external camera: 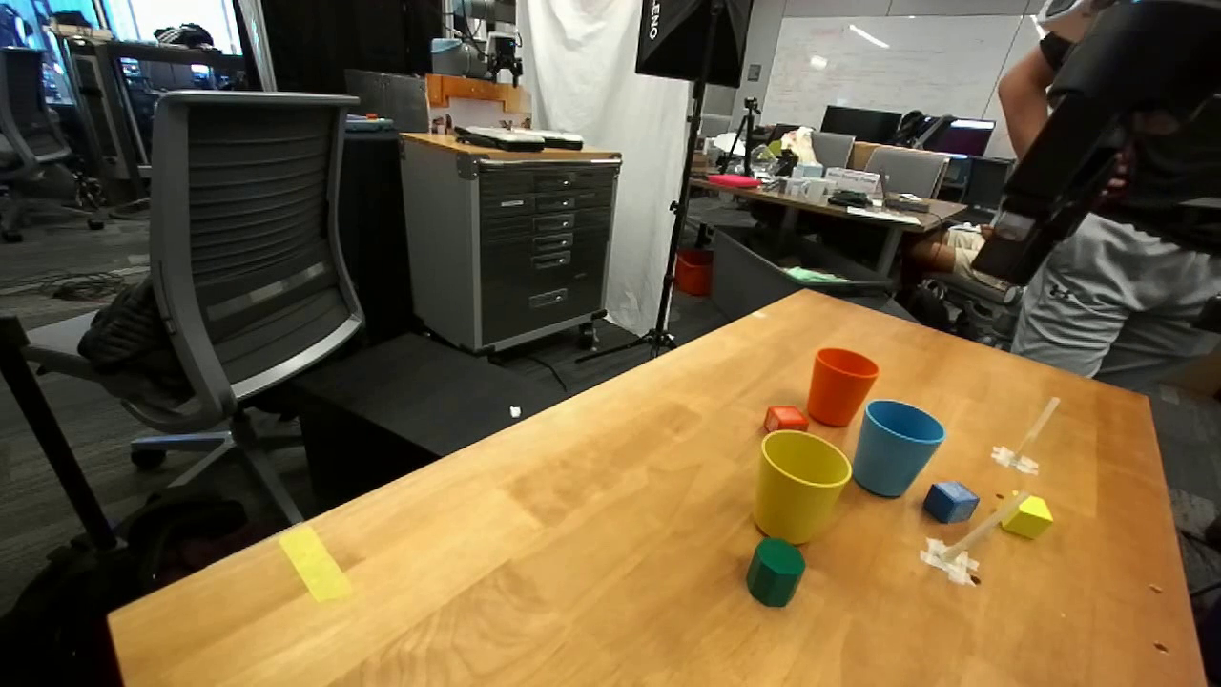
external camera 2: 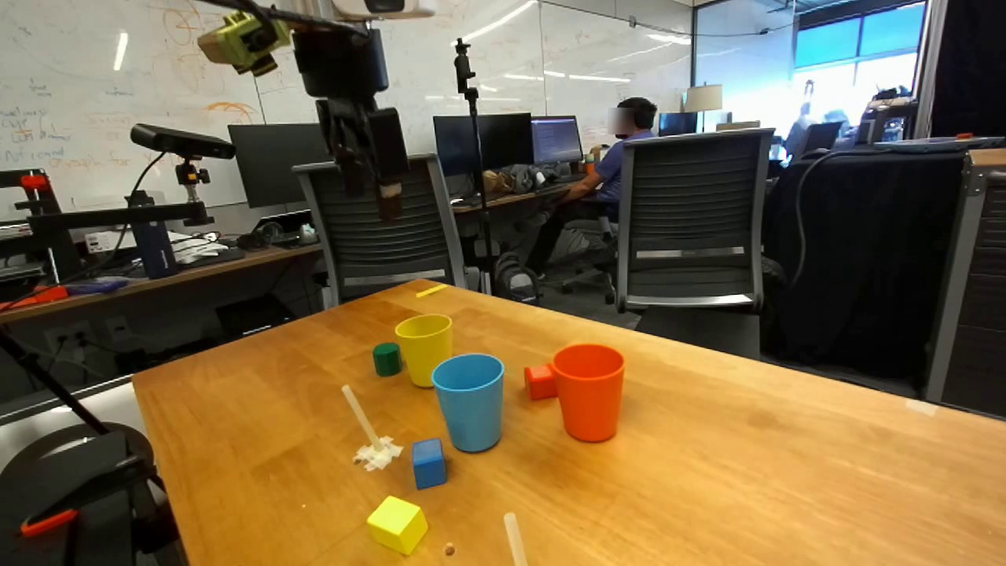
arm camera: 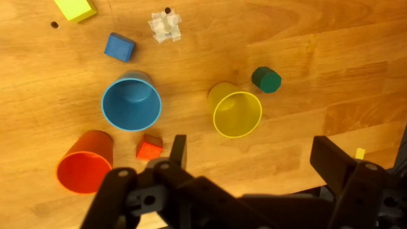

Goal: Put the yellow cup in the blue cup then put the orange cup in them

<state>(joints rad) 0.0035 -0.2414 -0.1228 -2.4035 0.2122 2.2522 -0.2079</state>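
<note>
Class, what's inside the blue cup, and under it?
Inside the blue cup, only bare wall and bottom show. It stands on the table; the spot beneath its base is covered.

In an exterior view, left cup behind middle cup, right cup beside block, all on table

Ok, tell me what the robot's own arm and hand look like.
The hand is black, with blocky fingers, round silvery pins and a grey plate. In an exterior view, the little of the arm that shows is whitish, and a yellow-green box with black parts, perhaps mounted on the robot, shows beside the hand. No lettering is readable on the arm or hand.
</note>
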